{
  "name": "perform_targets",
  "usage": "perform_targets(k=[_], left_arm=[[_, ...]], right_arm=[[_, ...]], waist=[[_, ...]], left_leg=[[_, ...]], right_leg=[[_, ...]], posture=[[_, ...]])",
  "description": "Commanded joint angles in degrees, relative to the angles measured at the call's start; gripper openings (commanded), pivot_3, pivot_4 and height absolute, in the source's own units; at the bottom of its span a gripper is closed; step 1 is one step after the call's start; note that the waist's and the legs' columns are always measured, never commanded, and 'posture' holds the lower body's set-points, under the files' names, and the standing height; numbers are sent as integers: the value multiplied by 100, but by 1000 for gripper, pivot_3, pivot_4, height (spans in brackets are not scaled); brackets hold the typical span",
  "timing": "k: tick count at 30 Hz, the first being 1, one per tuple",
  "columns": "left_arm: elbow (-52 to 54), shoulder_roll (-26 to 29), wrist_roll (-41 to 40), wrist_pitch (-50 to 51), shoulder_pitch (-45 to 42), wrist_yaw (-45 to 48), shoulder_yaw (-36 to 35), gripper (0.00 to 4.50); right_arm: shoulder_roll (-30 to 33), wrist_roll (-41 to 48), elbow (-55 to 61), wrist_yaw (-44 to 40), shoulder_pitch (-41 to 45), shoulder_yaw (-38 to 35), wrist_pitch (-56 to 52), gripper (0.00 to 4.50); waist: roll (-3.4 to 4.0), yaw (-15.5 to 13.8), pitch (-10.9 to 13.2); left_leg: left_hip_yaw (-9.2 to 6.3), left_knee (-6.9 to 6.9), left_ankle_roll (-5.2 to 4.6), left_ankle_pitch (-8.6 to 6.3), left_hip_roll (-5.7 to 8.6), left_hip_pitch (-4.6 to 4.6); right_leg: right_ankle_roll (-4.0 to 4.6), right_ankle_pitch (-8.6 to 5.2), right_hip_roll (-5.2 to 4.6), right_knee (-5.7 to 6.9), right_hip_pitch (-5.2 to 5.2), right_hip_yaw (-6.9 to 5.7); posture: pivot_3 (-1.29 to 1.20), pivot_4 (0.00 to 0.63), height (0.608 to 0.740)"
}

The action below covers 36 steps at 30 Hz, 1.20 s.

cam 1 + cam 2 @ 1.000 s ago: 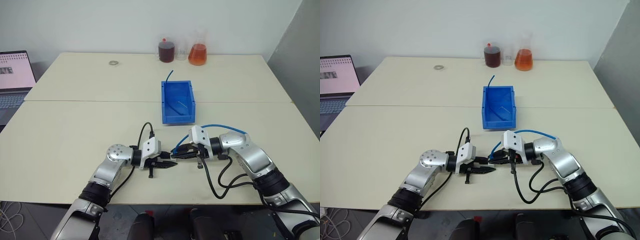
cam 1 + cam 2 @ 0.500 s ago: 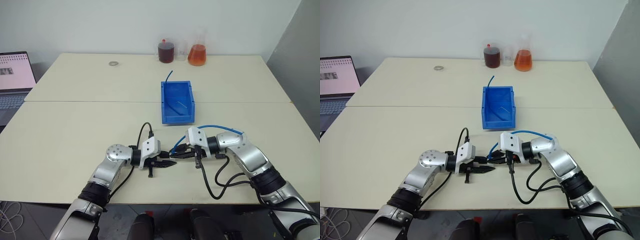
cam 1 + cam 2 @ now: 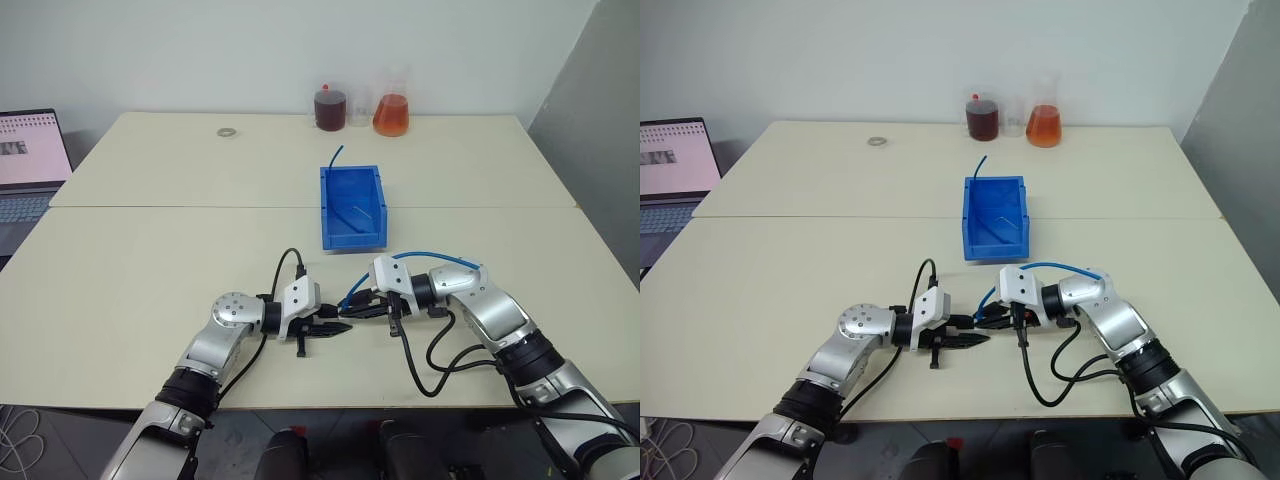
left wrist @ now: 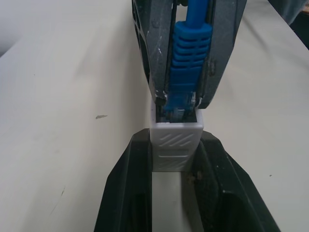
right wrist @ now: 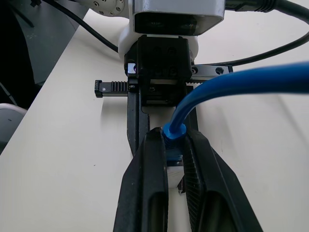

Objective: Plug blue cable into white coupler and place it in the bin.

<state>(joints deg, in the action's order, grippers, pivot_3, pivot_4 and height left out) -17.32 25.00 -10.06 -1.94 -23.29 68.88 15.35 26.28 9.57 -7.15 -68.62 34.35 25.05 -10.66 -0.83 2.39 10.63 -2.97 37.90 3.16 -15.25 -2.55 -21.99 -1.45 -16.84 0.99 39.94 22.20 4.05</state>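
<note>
Near the table's front middle my two grippers meet tip to tip. The left gripper (image 3: 336,327) is shut on the white coupler (image 4: 176,145), a small ribbed block with its socket facing the other hand. The right gripper (image 3: 358,310) is shut on the ribbed boot of the blue cable (image 4: 189,63). The plug's tip sits in the mouth of the coupler's socket; how deep it goes I cannot tell. The blue cable (image 3: 430,256) arcs back over the right wrist. The blue bin (image 3: 375,232) stands just beyond both hands.
A short blue cable end (image 3: 338,153) pokes up from the bin's far rim. Two flasks of dark and orange liquid (image 3: 391,110) and a metal ring (image 3: 227,131) sit at the back edge. A laptop (image 3: 25,160) is at far left. Black arm cables (image 3: 425,360) loop near the front edge.
</note>
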Motion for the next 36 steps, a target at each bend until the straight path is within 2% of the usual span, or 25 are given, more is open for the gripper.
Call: perform_targets(k=[1, 5, 7, 14, 18, 21, 24, 27, 29, 32, 34, 36], left_arm=[[381, 39, -135, -54, 32, 11, -140, 766], [412, 64, -150, -37, 42, 19, -138, 766], [457, 96, -211, 84, 41, 47, -159, 1471], [1323, 501, -678, 941, 371, 85, -413, 2877], [2233, 759, -921, 1601, 905, -335, -787, 3681], [2899, 875, -1097, 2123, 1157, -894, -1242, 4364], [3556, 828, -1246, 2670, 1060, -1569, -1620, 4463], [4071, 621, -1319, 3212, 671, -2395, -1863, 4463], [4242, 331, -1352, 3541, 347, -3069, -2041, 4463], [4208, -140, -1232, 3701, 121, -3857, -2136, 4463], [4095, -181, -942, 3672, 138, -4089, -1968, 4500], [4062, -181, -809, 3647, 155, -4239, -1905, 4500]], right_arm=[[97, -484, -480, -55, -214, 366, -168, 199], [67, -427, -482, -1, -200, 288, -200, 199], [44, -352, -428, 27, -182, 221, -295, 199], [-88, 64, 46, 361, -242, -246, -1033, 199], [-152, 733, 979, 827, -501, -881, -2143, 199], [-265, 1437, 1597, 1323, -295, -1609, -3120, 199], [-470, 1906, 1617, 1826, 327, -2233, -3806, 199], [-700, 2054, 1048, 2286, 1069, -2612, -4100, 199], [-842, 1976, 458, 2514, 1585, -2748, -3987, 199], [-1120, 1400, -1056, 3146, 2411, -2752, -3254, 199], [-1269, 986, -2040, 3581, 2803, -2670, -2670, 870], [-1387, 732, -2850, 3849, 3085, -2670, -2159, 1278]], waist=[[0, 1, 0], [0, 5, 0], [0, 15, 0], [0, 40, 0], [-2, 55, 2], [-2, 51, 12], [-5, 53, 20], [-4, 60, 21], [-5, 69, 21], [-5, 81, 21], [-5, 89, 20], [-5, 89, 20]], left_leg=[[0, 0, 0, 0, 0, 0], [0, 0, 0, 0, 0, 0], [-1, 0, 0, 0, 0, 0], [-3, 0, 0, 0, -2, 4], [-5, 0, 1, 0, -1, -1], [-7, 0, 1, 0, -2, -13], [-10, 1, 2, 0, -3, -20], [-13, -1, 2, 0, -2, -20], [-13, -3, 2, 0, -2, -21], [-10, -3, 1, 0, 0, -25], [-4, -4, 2, 0, 3, -28], [-3, -8, 2, 0, 2, -37]], right_leg=[[0, 0, 0, 0, 0, 1], [0, 0, 0, 0, 0, 1], [0, 0, 0, 0, 0, 1], [-1, 0, 0, 2, -4, 0], [-1, -1, -3, 0, -3, 0], [-1, -1, -5, -1, 6, 0], [-2, -1, -5, -1, 12, -2], [-26, -14, -3, -2, 11, -4], [-24, -13, -3, -5, 11, -6], [-1, 1, -4, -10, 10, -4], [-1, 2, -8, -13, 13, 0], [0, 2, -8, -17, 22, 1]], posture=[[0, 150, 740], [0, 150, 740], [0, 150, 740], [0, 150, 740], [0, 150, 740], [0, 150, 740], [0, 150, 740], [0, 150, 740], [0, 150, 740], [0, 150, 740], [0, 150, 740], [0, 150, 740]])
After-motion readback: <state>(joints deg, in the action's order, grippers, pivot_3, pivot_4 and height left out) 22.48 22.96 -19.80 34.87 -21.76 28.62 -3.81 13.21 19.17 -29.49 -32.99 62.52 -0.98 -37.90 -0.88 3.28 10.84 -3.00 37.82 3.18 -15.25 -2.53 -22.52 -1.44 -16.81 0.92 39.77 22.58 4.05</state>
